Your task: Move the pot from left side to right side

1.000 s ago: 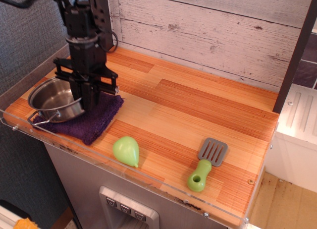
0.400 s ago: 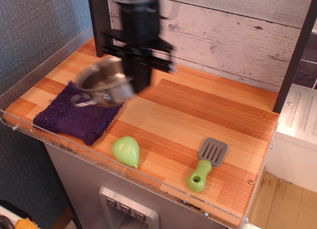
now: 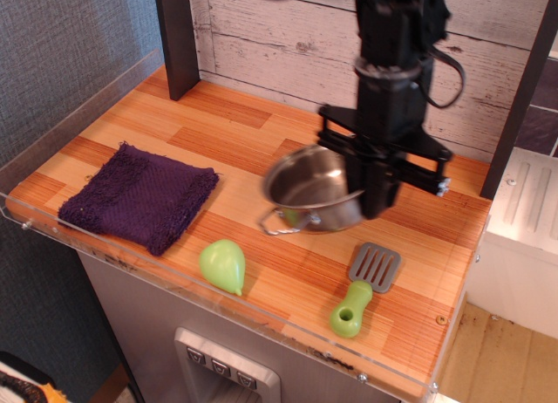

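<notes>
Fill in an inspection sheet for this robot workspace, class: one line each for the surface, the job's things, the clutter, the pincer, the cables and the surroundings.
Surface: wooden counter with a clear plastic edge along the front and left.
Job's things: steel pot, tilted, held at its right rim, now over the right half of the counter; whether it touches the wood cannot be told.
Clutter: purple cloth at left; green pear toy near the front edge; spatula with green handle at front right.
Pincer: pincer shut on the pot's rim, pointing down.
Cables: black cable looping beside the arm.
Surroundings: whitewashed plank wall behind; grey textured wall at left.
</notes>
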You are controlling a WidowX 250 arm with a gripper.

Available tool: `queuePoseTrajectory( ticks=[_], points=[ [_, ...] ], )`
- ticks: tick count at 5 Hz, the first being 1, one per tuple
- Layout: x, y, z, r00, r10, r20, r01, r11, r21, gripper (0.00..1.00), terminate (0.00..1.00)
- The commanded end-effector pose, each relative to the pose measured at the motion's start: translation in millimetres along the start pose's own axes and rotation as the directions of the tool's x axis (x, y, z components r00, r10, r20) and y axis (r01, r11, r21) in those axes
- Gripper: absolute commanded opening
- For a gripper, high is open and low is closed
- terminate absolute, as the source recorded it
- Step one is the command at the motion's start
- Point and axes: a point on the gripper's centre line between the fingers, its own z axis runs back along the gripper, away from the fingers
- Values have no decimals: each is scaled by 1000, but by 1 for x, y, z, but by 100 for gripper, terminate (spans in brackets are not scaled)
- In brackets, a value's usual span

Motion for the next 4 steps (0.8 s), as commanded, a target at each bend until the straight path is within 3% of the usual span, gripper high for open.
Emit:
queuePoseTrajectory(
  ticks=[1,4],
  points=[
    [24,7,-5,997,1,81,-2,1000,21,0,0],
    [41,6,-30,999,-46,24,45,998,33,0,0]
  ],
)
